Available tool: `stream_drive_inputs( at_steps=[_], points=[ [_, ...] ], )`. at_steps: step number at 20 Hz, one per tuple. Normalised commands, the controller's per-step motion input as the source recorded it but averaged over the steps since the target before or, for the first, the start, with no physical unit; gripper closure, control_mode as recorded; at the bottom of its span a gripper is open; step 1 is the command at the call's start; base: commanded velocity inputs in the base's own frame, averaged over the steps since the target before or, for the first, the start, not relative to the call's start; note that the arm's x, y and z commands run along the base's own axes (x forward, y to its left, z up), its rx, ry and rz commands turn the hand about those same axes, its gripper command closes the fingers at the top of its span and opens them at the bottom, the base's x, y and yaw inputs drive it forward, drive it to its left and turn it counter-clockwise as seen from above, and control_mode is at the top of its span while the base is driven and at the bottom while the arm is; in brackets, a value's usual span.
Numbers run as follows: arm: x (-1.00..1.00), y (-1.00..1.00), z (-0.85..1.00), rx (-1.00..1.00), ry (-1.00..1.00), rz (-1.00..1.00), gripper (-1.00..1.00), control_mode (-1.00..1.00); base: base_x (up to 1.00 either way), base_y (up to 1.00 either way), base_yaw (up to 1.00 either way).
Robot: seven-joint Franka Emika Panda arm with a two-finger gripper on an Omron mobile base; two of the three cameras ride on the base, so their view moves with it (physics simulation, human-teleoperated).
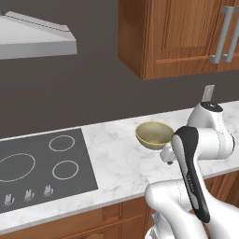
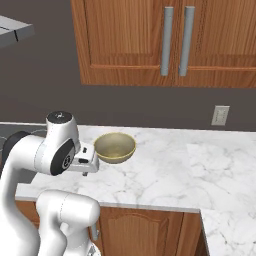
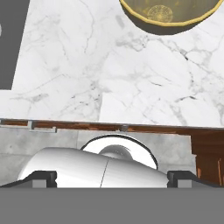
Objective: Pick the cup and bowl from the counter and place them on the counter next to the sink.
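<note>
My pincer (image 3: 107,179) hangs spread wide and empty above the near edge of the counter (image 3: 131,87), pinching nothing. Farther out, at about one o'clock in the hand view, the bowl (image 3: 168,17) sits upright on the marble, well apart from my tips. I judge the task barely begun: bowl ungrasped, cup and sink not yet found.

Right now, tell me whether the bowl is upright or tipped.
Upright. The bowl sits on the counter with its rim level and mouth up; its inside looks empty.
</note>
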Motion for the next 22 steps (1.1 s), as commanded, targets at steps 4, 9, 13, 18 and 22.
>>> stream_drive_inputs(
  at_steps=[4, 9, 13, 18, 22],
  points=[
    [0.00, -0.16, 0.00, 0.02, 0.00, 0.00, -1.00, -1.00, 0.00, 0.00, 0.00],
    [0.41, -0.63, 0.09, 0.00, 0.07, -0.01, -1.00, -1.00, 0.00, 0.00, 0.00],
    [0.48, -0.71, 0.28, 0.00, 0.12, -0.02, -1.00, -1.00, 0.00, 0.00, 0.00],
    [0.43, -0.39, 0.07, 0.01, 0.07, 0.00, -1.00, -1.00, 0.00, 0.00, 0.00],
    [0.43, -0.19, -0.16, 0.10, 0.00, -0.01, -1.00, -1.00, 0.00, 0.00, 0.00]
  ],
)
